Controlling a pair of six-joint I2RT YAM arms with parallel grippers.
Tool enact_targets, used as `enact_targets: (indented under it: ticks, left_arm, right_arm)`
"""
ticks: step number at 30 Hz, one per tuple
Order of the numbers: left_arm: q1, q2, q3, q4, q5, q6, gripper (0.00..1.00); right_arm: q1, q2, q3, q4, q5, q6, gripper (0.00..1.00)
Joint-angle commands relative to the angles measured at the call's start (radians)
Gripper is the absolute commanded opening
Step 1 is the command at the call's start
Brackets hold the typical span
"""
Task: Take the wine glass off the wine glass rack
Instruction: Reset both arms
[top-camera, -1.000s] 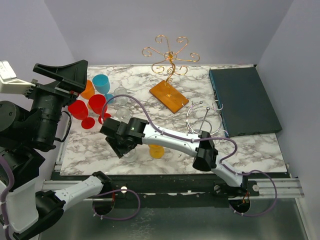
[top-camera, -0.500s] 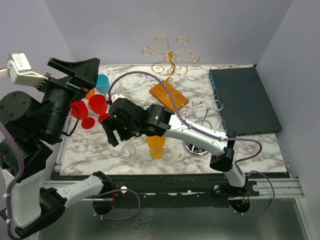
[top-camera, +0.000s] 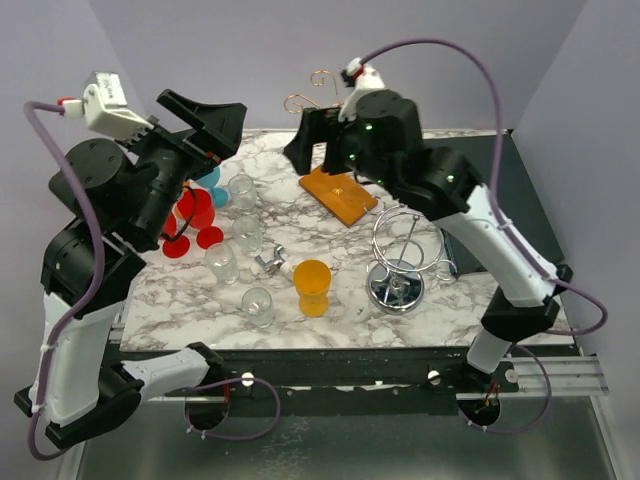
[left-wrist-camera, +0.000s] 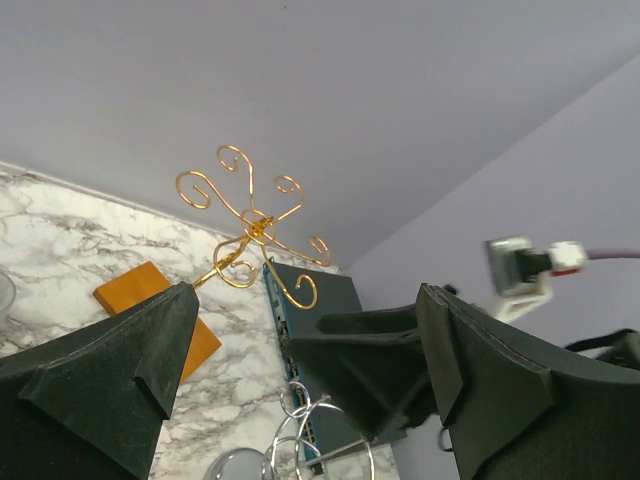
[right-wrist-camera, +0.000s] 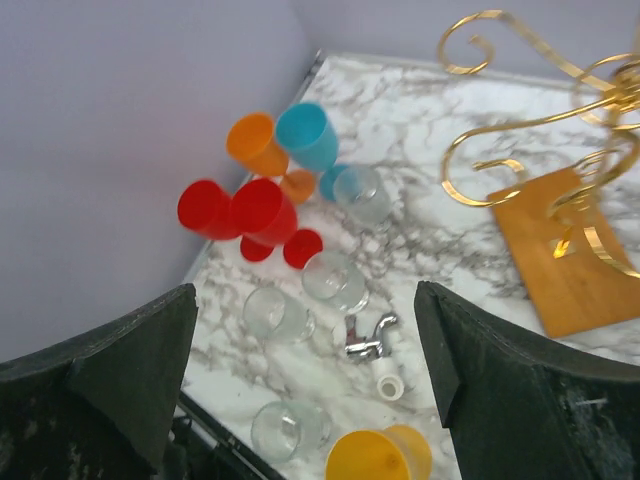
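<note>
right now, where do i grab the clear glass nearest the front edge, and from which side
Grip the clear glass by its bowl, just under the rim, probably from straight above. It stands upright, mouth up, the bowl hiding its stem. The yellow cup stands close on its right, so set the jaws front to back.
</note>
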Motion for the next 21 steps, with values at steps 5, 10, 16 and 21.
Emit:
enact_targets:
  ticks: [5, 10, 16, 21]
  left_arm:
    - [0.000, 0.140, -0.042, 0.014, 0.098, 0.029, 0.99]
    - [0.000, 0.219, -0.061, 0.011, 0.089, 0.039, 0.99]
    - [-0.002, 0.267, -0.058, 0.007, 0.059, 0.082, 0.99]
    - [-0.002, 0.278, -0.055, -0.003, 0.035, 0.101, 0.99]
  right_arm:
    - [-0.208, -0.227, -0.176, 0.187, 0.119, -0.066, 1.00]
    - [-0.333, -0.310, -0.269, 0.235, 0.073, -0.050, 1.00]
    - [-0.346, -0.358, -0.348, 0.276, 0.058, -0.024, 1.00]
    - [-0.346, -0.390, -0.393, 0.302, 0.062, -0.023, 1.00]
